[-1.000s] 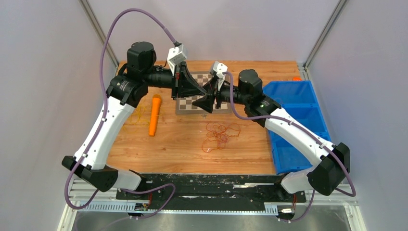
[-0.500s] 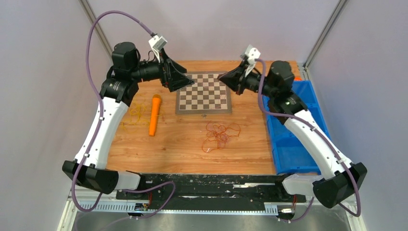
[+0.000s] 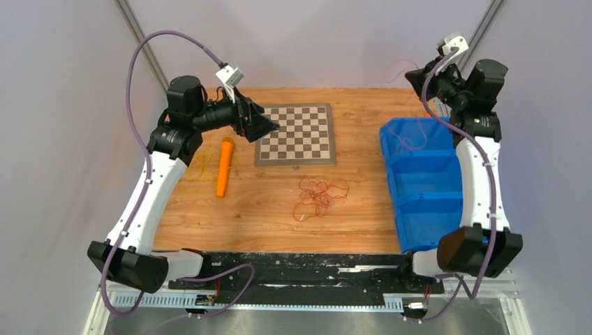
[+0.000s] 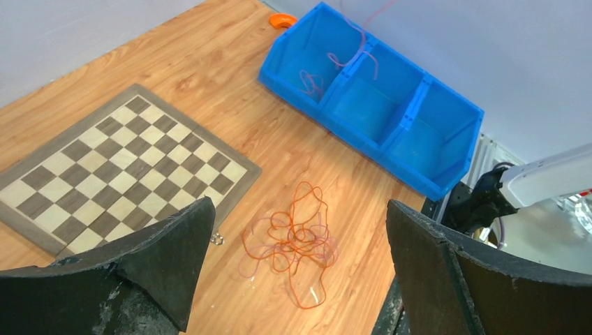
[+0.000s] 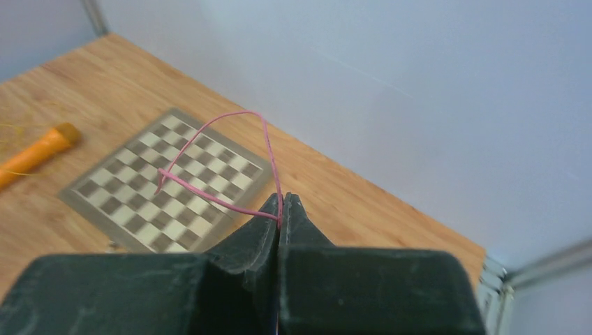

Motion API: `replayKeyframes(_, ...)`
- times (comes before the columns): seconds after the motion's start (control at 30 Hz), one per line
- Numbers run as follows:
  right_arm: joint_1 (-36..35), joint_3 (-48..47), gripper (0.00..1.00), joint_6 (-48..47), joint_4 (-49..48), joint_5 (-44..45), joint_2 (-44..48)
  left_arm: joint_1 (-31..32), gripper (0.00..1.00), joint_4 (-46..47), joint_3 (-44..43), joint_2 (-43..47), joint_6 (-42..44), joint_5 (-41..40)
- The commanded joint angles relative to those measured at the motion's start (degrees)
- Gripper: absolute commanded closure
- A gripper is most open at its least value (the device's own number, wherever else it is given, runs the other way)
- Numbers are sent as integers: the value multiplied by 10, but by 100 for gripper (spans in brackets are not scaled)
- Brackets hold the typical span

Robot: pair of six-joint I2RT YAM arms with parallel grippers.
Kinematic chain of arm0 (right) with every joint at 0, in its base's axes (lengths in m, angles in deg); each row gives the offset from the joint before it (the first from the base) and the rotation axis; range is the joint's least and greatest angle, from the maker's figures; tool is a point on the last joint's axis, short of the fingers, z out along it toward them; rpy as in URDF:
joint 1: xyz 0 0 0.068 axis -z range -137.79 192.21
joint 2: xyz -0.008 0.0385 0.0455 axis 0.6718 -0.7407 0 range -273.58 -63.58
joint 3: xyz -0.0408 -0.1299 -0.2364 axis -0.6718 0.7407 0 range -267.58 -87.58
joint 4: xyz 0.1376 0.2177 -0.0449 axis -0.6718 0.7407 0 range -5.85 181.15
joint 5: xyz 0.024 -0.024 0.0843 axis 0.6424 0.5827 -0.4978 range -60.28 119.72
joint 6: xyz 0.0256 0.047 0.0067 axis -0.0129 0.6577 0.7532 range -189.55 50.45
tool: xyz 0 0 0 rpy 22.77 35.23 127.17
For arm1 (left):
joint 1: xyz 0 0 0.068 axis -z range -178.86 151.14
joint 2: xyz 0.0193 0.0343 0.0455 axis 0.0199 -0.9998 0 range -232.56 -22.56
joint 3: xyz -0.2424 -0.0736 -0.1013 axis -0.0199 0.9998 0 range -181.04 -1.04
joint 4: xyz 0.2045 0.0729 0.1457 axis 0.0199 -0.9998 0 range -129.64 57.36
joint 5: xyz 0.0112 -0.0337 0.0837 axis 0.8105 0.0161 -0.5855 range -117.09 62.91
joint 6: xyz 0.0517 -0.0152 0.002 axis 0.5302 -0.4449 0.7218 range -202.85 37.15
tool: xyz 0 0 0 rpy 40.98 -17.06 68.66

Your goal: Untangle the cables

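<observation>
1. Right gripper (image 5: 281, 209) is clenched on a single reddish cable (image 5: 273, 167), held high beyond the far end of the blue bin (image 3: 429, 213).
2. From the shut jaws the strand loops outward, then hangs roughly straight down. Its lower part lies in the bin's far compartment, so its long run is near vertical with the hand beyond the bin's far left corner.
3. Away from the bin, on the side toward the left arm, the left gripper (image 3: 269, 127) hangs released above the table (image 3: 265, 223), jaws wide with nothing between them.
4. On the wood near the bin's middle compartment, on that same side and clear of the bin wall, lies the reddish-orange tangle (image 3: 320, 195), flat and spread in many small loops.
5. Well apart from the bin, beyond the orange cylinder (image 3: 225, 166), lie the yellow cables (image 3: 199, 167).
6. Judged from this, the right gripper must first move over the bin and then part its jaws for the held strand to fall into the far compartment. For the tangle, the left gripper is the nearer one: its wrist view frames the loops ahead and below, between its open fingers.
</observation>
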State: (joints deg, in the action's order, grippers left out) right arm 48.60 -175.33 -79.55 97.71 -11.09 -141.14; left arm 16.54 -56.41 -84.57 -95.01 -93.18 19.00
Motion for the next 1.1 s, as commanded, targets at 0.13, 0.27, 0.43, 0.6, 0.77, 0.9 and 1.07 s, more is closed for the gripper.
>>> replayKeyframes(0.13, 88, 16, 100, -121, -23, -17, -131, 1, 0, -19, 36, 15, 69, -53)
replayKeyframes(0.27, 101, -5, 100, -120, -45, 39, -190, 1, 0, -49, 56, 26, 89, -93)
replayKeyframes(0.43, 112, -55, 100, -71, -71, 67, -250, -1, 0, -53, 83, 46, 101, -105)
replayKeyframes(0.6, 111, -91, 100, -82, -64, 55, -280, -2, 0, -76, 94, 52, 129, -124)
replayKeyframes(0.77, 121, -49, 100, -207, -2, 27, -254, -5, 0, -88, 112, 61, 142, -144)
replayKeyframes(0.9, 131, -2, 100, -341, 78, 14, -235, -7, 0, -91, 132, 71, 145, -151)
replayKeyframes(1.07, 133, 30, 100, -459, 162, 27, -238, -10, 0, -99, 141, 73, 151, -154)
